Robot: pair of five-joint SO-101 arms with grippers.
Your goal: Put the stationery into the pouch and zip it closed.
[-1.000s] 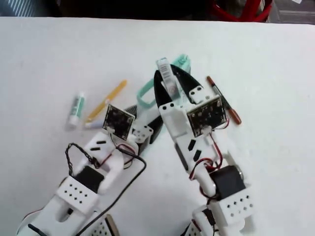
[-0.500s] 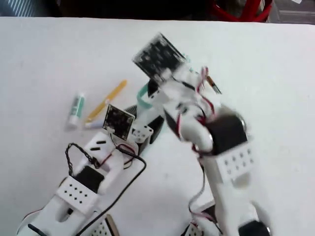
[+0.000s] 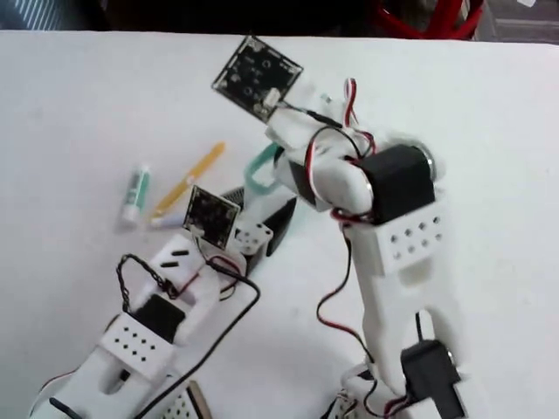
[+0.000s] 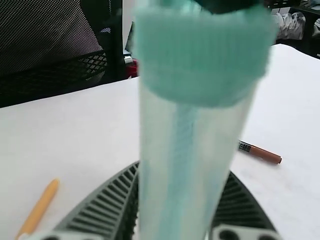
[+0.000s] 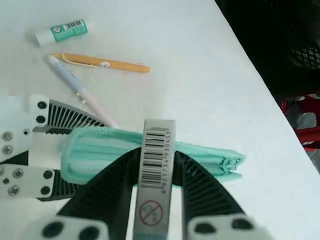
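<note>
Near the middle of the table (image 3: 489, 131) | we see the teal pouch (image 5: 100, 147) clamped at one end by the left gripper (image 4: 182, 175) | right gripper (image 5: 159, 155), over it, pinches a white barcoded stick (image 5: 157, 180) | glue stick (image 5: 61, 30), orange pen (image 5: 102, 62) and white pen (image 5: 75, 85) lie loose toward the left edge.

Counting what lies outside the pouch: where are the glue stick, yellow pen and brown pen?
glue stick (image 5: 61, 31), right wrist view, label.
yellow pen (image 5: 102, 63), right wrist view, mid-barrel.
brown pen (image 4: 260, 152), left wrist view, mid-barrel.
</note>
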